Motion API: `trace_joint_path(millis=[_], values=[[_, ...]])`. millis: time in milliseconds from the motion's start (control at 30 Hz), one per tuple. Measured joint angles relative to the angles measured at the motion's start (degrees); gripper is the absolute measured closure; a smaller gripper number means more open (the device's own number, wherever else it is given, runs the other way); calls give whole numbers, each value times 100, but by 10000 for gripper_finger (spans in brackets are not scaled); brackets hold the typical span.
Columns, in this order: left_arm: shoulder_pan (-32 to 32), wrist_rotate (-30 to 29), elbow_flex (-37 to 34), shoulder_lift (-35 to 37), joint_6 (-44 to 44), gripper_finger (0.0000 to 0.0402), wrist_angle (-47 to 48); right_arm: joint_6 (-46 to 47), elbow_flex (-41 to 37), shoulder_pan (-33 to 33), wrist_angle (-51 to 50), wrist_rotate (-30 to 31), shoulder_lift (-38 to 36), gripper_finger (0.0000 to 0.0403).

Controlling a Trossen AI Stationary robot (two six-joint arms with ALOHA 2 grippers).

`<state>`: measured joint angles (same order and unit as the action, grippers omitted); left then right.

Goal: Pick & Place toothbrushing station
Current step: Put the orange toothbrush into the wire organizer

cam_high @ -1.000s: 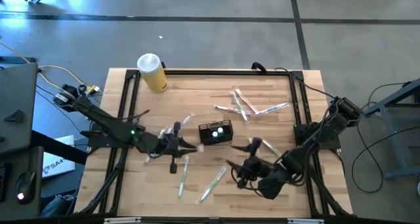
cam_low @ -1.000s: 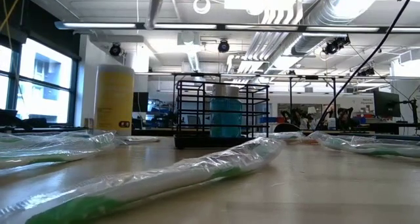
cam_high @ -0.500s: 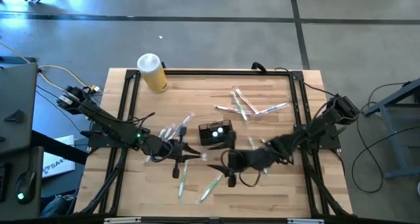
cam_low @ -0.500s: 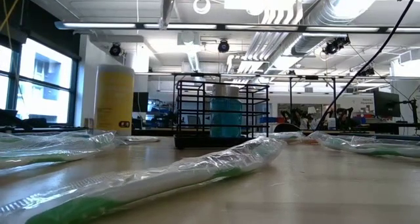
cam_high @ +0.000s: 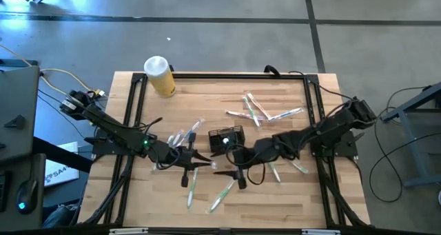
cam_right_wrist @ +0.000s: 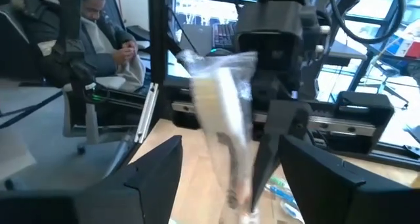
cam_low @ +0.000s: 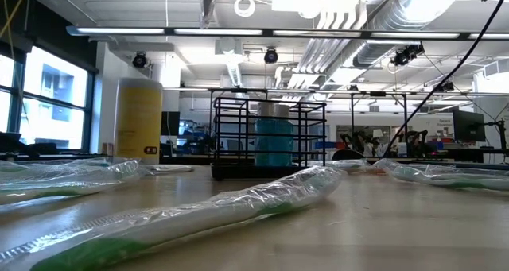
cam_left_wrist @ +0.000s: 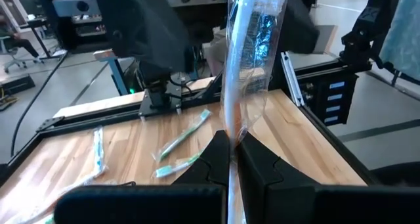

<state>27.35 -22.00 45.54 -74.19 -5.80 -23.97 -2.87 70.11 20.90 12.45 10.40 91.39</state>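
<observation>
The toothbrushing station, a small black mesh caddy (cam_high: 227, 140) (cam_low: 266, 136), stands upright on the wooden table near its middle, with a blue bottle (cam_low: 273, 142) inside. My left gripper (cam_high: 205, 163) (cam_left_wrist: 230, 152) hovers just to the near left of it, pointing level, shut on a toothbrush in a clear wrapper (cam_left_wrist: 244, 60). My right gripper (cam_high: 226, 170) (cam_right_wrist: 236, 178) faces it from the right, open, its fingers apart. The wrapped toothbrush (cam_right_wrist: 223, 119) shows ahead of the gap between them. My left gripper pinches the wrapped toothbrush around its middle between its two fingers. The fingers come at it level from the table's left and lie across it. The toothbrush stands roughly upright in the fingers, clear of the table.
A yellow cylinder with a white lid (cam_high: 160, 75) (cam_low: 139, 120) stands at the far left corner. Several wrapped toothbrushes lie loose at the far right (cam_high: 258, 111), along the near side (cam_high: 224, 192) (cam_high: 193, 183) and under the right arm (cam_high: 298, 167). Black rails (cam_high: 134, 111) edge the table.
My right gripper has swung from the near right of the table toward the left, rising a little and turning until it faces the left gripper and the toothbrush it holds. It has stayed open. The caddy has not moved.
</observation>
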Motion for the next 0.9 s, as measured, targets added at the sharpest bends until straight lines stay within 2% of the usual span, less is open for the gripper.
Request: trace_joint_path(millis=[133,233,567,733,900], values=[[0,-1,0,0,0,400,2,-2,0,-16,22,-6,0,182],[0,-2,0,0,2,400,2,-28,0,-8,24,-14,0,215],[0,2,5,2,38,396,-33,-80,0,-43,164,-43,0,381],[0,0,7,2,51,395,2,-83,0,-87,140,-166,0,388],[0,1,7,2,-10,362,40,-38,0,-87,112,-136,0,393]])
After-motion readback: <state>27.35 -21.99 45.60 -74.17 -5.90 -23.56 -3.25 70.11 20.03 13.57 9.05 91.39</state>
